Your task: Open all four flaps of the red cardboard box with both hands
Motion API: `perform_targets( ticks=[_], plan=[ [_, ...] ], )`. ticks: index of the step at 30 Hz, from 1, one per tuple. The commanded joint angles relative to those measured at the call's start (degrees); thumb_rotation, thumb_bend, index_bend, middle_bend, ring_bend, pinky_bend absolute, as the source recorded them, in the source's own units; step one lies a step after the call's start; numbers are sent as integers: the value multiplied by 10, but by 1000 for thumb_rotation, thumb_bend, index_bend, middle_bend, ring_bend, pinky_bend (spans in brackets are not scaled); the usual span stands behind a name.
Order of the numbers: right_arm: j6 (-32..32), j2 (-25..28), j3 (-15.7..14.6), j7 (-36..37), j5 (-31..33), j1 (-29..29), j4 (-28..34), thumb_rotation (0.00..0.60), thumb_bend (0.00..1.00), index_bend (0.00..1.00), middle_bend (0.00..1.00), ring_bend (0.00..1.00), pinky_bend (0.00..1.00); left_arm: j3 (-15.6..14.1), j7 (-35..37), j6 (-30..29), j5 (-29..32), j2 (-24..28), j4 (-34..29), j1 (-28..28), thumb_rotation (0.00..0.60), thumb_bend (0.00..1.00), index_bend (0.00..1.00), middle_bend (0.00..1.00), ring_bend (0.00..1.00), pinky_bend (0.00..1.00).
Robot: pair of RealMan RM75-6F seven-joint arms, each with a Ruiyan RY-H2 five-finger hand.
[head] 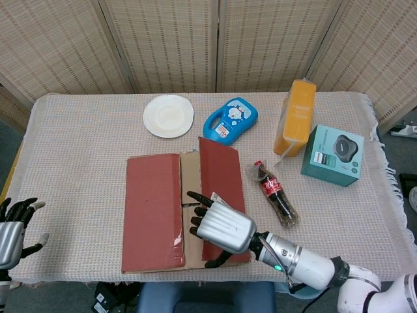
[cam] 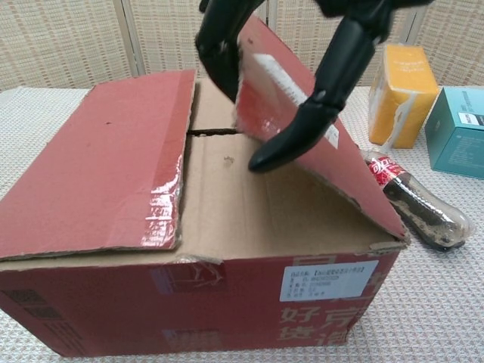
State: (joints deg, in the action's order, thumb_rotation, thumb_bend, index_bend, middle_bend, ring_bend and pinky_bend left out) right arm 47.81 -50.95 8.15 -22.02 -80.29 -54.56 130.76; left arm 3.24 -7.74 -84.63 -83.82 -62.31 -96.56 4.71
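Observation:
The red cardboard box stands at the front middle of the table. Its left top flap lies flat and closed. The right top flap with a white label is tilted up along its inner edge, showing the brown inner flaps beneath. My right hand holds this raised flap: fingers hook over its inner edge and another finger presses on its red outer face. My left hand hovers open at the table's front left corner, far from the box.
A cola bottle lies just right of the box. Behind the box are a blue bottle and a white plate. An orange carton and a teal box stand at the right.

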Motion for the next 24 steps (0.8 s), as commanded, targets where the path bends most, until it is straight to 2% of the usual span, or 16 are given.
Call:
perform_targets(
  ticks=[1, 9, 15, 24],
  plan=[
    [44, 48, -5, 34, -49, 43, 22, 335, 42, 562, 494, 342, 0, 2, -2, 3, -5, 2, -3, 5, 600, 309, 251, 193, 191, 0],
    [157, 149, -39, 114, -181, 153, 34, 333, 41, 562, 494, 340, 0, 7, -4, 11, -20, 17, -21, 22, 600, 309, 251, 193, 193, 0],
    [228, 193, -71, 176, -259, 226, 7, 333, 42, 562, 494, 330, 0, 8, 28, 34, -41, 42, -48, 43, 600, 306, 251, 193, 195, 0],
    [287, 209, -106, 255, -288, 299, -51, 335, 42, 562, 494, 328, 0, 21, 65, 68, -88, 71, -72, 93, 600, 305, 250, 193, 205, 0]
  ],
)
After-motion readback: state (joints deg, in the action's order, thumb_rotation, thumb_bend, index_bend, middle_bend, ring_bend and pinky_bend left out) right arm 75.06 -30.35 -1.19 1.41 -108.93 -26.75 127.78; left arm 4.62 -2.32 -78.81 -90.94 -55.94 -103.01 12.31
